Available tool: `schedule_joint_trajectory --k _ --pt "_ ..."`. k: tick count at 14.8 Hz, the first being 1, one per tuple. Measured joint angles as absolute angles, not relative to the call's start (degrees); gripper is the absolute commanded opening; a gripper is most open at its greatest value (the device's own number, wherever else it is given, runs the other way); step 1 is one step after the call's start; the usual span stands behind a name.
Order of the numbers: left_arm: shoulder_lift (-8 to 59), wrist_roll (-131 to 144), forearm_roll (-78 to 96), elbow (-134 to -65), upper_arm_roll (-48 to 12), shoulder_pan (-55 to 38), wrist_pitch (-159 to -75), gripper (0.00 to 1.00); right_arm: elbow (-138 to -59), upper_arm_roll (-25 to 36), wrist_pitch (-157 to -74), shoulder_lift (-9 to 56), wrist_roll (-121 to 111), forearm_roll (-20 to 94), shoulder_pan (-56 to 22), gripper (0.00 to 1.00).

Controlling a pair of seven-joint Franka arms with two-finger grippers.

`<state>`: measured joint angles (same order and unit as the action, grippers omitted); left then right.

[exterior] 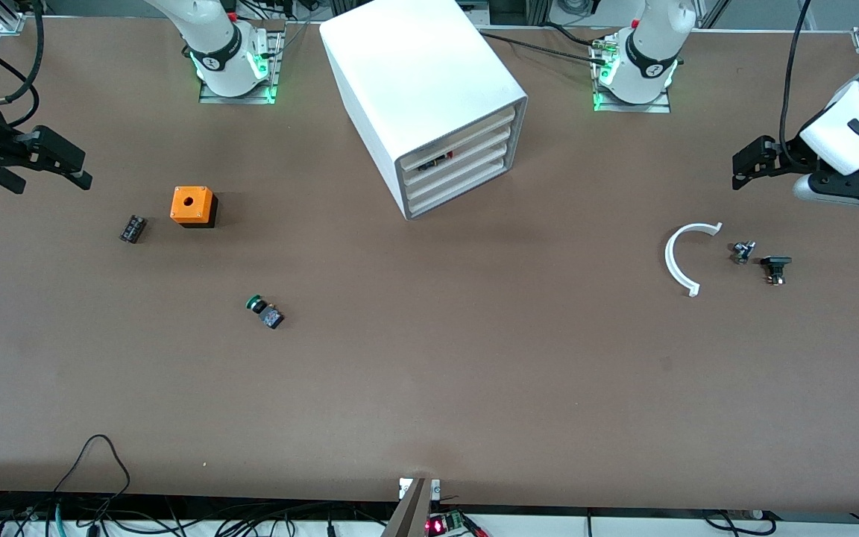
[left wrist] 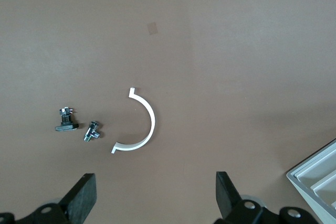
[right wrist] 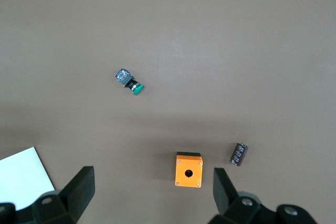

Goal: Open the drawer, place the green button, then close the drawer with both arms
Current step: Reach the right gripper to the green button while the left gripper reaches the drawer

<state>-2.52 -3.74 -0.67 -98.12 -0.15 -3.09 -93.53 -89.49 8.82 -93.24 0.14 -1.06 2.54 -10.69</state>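
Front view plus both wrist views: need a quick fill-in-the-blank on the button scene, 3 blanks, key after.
1. The button lies on the table, its cap coloured ____.
2. The orange box lies ____ from the front camera than the button.
3. Both the left tool and the right tool have their fingers ____.

Missing words: green; farther; open
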Motion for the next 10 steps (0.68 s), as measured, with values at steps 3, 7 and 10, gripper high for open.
schedule_joint_trajectory --k 3,7,10 --pt "-2.52 -3.72 -0.67 -98.12 -0.15 -3.09 -93.53 1.0 -89.5 8.82 -93.24 0.17 -1.11 2.54 -10.69 1.0" --pt "-2.52 -3.71 -0.67 -98.12 -0.15 -3.13 -93.48 1.0 -89.62 8.83 -93.18 0.45 -1.12 2.54 -10.67 1.0" --pt "-2.53 -3.72 -0.66 -98.11 -0.15 -3.19 -92.53 1.0 -89.84 9.12 -93.16 2.03 -1.97 4.39 -10.57 1.0"
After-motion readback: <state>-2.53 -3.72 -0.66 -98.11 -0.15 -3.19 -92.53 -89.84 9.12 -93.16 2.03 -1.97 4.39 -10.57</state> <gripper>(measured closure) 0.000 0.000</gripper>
